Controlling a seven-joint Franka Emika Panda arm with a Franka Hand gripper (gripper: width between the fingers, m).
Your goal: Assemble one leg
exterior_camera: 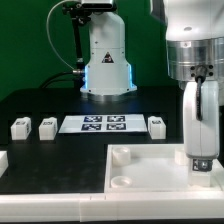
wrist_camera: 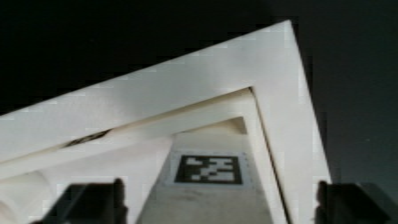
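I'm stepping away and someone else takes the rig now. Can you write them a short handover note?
Gripper: low over the tabletop slab, at the corner on the exterior view's right; opening around a leg, its marker tag facing the wrist camera.
Other legs: two lie loose at the exterior view's left, one right of the marker board at.
Done: one leg picked up and brought to the slab.
Left: whether it is seated in its socket cannot be told; check.

Four legs [exterior_camera: 20,128] [exterior_camera: 47,127] [exterior_camera: 156,126] [wrist_camera: 210,178], one slab [exterior_camera: 150,170], one marker board [exterior_camera: 104,124].
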